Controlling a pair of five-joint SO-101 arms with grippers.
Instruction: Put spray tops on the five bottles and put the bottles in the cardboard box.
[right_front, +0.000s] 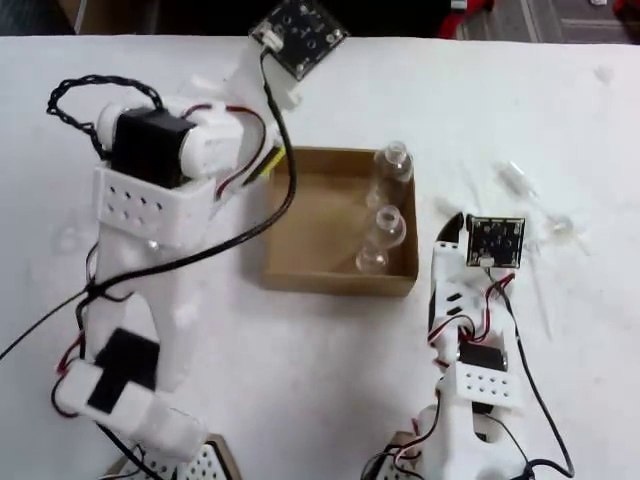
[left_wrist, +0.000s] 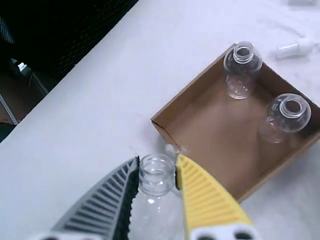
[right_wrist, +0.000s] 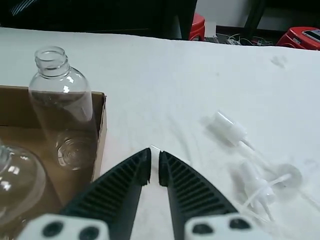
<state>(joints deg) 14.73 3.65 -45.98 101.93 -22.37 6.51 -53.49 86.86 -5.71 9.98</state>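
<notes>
My left tool (left_wrist: 156, 167) is clamped on the neck of an uncapped bottle (left_wrist: 151, 215), just outside a corner of the cardboard box (left_wrist: 210, 145). Two more open bottles (left_wrist: 241, 70) (left_wrist: 287, 115) stand inside the box. My right tool (right_wrist: 154, 159), all but closed and empty, sits beside the box, near loose spray tops (right_wrist: 227, 127) on the desk (right_wrist: 165, 75).

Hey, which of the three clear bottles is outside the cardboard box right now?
The bottle clamped at its neck between the left gripper's fingers, near the box corner. The other two stand upright inside the box.
</notes>
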